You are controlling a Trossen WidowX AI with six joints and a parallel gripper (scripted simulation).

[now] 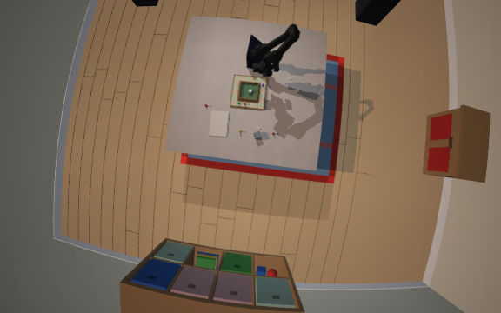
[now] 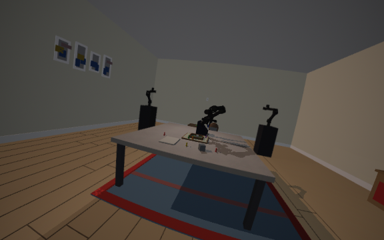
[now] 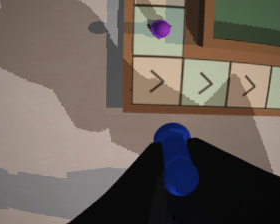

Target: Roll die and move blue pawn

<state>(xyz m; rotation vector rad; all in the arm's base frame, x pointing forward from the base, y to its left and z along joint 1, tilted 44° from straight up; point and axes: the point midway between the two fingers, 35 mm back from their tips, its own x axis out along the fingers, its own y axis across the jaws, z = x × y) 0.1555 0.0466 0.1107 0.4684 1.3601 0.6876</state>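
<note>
My gripper (image 3: 173, 151) (image 1: 268, 74) is shut on the blue pawn (image 3: 180, 172) and holds it off the table, just outside the board's edge in the wrist view. The game board (image 3: 156, 97) (image 1: 234, 93) has a ring of squares with arrows around a sunken green tray (image 1: 243, 96) (image 3: 251, 17). The white die (image 1: 250, 91) lies in the tray; its pips are too small to read. A purple pawn (image 3: 161, 29) (image 1: 263, 85) stands on the square beside the corner square. A green pawn (image 1: 239, 103) and an orange pawn (image 1: 244, 103) are on the board's far side from the arm.
A white flat slab (image 1: 219, 123) (image 2: 169, 140) and a grey cube (image 1: 257, 136) (image 2: 202, 147) are on the table (image 1: 198, 56). Red pieces (image 1: 206, 106) (image 2: 216, 150), a yellow piece (image 1: 240, 131) (image 2: 187, 145) and small white pieces (image 1: 259, 128) (image 1: 290, 78) lie around the board.
</note>
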